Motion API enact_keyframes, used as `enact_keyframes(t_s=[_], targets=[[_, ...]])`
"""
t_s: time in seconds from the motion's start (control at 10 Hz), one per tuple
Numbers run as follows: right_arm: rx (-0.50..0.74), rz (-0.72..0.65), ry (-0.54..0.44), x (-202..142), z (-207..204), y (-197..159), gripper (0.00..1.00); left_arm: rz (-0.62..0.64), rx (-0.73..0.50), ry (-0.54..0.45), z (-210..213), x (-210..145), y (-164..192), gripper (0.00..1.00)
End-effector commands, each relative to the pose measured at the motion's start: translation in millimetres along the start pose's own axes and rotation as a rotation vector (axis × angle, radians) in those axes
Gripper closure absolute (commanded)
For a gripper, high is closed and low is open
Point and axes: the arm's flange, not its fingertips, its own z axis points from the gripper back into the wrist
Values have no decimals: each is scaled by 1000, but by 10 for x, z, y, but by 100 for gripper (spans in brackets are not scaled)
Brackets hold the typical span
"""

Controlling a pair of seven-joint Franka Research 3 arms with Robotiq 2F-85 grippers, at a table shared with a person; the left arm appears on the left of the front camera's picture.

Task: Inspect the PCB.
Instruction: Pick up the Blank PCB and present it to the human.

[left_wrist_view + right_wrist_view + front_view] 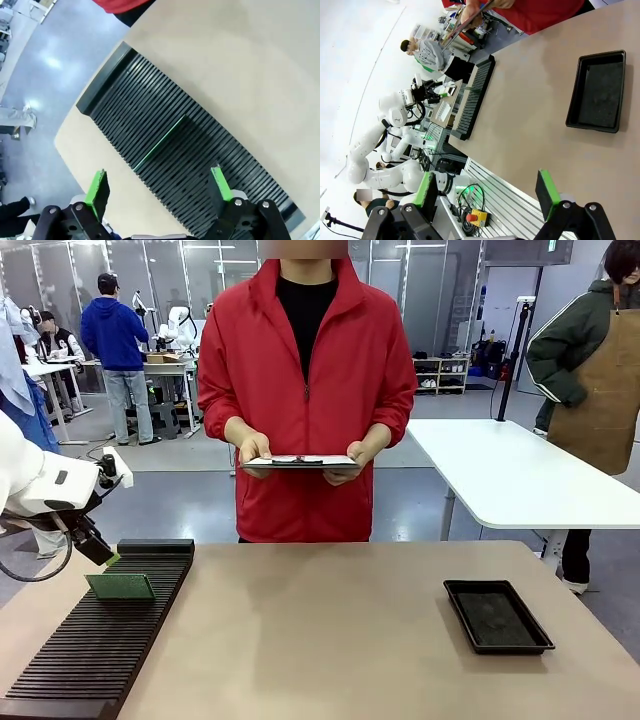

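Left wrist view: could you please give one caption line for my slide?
Open left gripper above the black slotted rack, with the green PCB standing on edge in one slot.

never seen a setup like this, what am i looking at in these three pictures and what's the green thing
Two robot arms share a table with a person. The front view looks across it; the other two come from cameras on each wrist. The left gripper hangs open over a black slotted rack, where the PCB, the green board, stands on edge. The right gripper is open too, holding nothing. A black tray lies to the right. The person holds a clipboard.
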Motion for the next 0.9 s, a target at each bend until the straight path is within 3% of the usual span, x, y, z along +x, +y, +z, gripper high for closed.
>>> enact_keyframes(t_s=[0.0, 0.3, 0.4, 0.6, 0.8], targets=[[12, 15, -8, 5, 7, 3, 0, 16, 2, -9, 69, 18, 1, 0], [12, 15, -8, 5, 7, 3, 0, 4, -4, -10, 21, -1, 11, 0], [12, 15, -8, 5, 7, 3, 0, -132, -106, 14, -117, 5, 46, 0], [12, 15, -8, 5, 7, 3, 0, -371, -141, 85, -325, 14, 145, 0], [12, 15, -8, 5, 7, 3, 0, -520, -155, 108, -535, -59, 268, 0]])
